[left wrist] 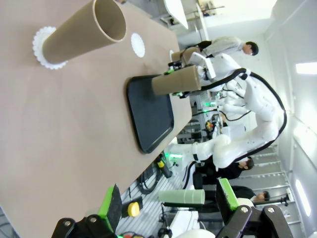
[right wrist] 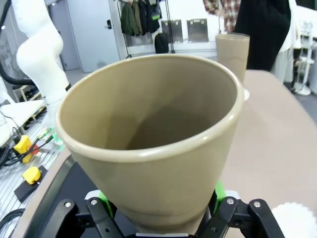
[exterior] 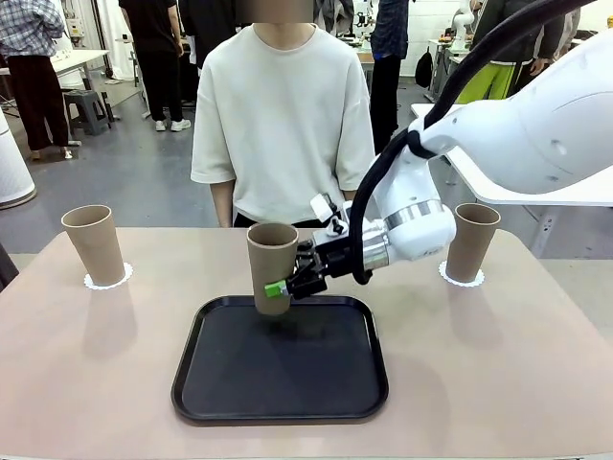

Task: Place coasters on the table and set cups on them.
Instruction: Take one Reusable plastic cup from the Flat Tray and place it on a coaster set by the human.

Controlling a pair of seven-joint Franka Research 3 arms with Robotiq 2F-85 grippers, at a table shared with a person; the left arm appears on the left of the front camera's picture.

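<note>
Tray [exterior: 281,383] nearest, on desk [exterior: 86,374] front-centre. Right tool [exterior: 287,287] clenched low on third cup [exterior: 271,268], upright at tray's far edge; low grip keeps rim clear. Bare coaster [left wrist: 138,44] beyond tray, likely its target. Other cups on coasters: left [exterior: 95,244], right [exterior: 473,241]. Left tool [left wrist: 168,201] released, hangs clear.

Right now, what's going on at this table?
The right hand is shut on a tall tan-brown cardboard-like cup, holding it upright over the far edge of the black tray. Two matching cups already stand on white scalloped paper coasters: one at the table's left, one at its right. A third coaster lies bare on the beige tabletop beyond the tray. The left hand hangs open, away from the work. A person in a white T-shirt stands at the far side.
</note>
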